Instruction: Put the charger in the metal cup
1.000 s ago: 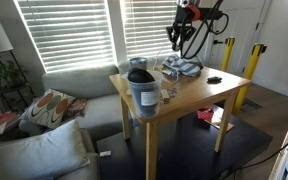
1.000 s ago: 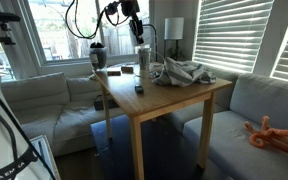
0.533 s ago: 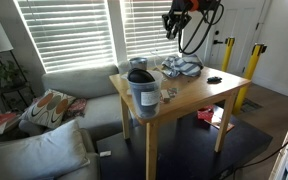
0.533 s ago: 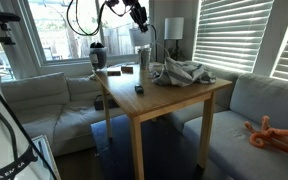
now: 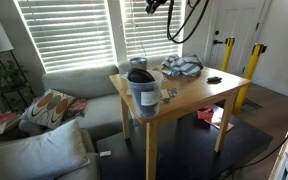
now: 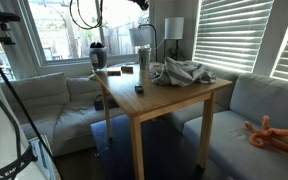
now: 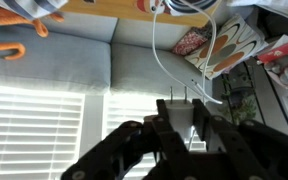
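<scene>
In the wrist view my gripper (image 7: 182,112) is shut on a white charger (image 7: 182,128) whose two prongs stick out past the fingertips. Its white cable (image 7: 167,55) trails away toward the table. In both exterior views the gripper is high above the table, only just showing at the top edge (image 5: 156,5) (image 6: 140,3). The small metal cup (image 5: 169,93) stands on the wooden table (image 5: 199,95) beside the large bluish-grey container (image 5: 142,90); it also shows in an exterior view (image 6: 155,73), far below the gripper.
A crumpled grey cloth (image 5: 181,67) (image 6: 184,72) lies at the back of the table. A small black object (image 5: 214,79) lies near one edge. Sofas surround the table (image 6: 154,100). An orange toy (image 6: 269,133) lies on one cushion. Window blinds are behind.
The arm has risen with the charger, moving up and toward the window until the gripper is almost out of both exterior views.
</scene>
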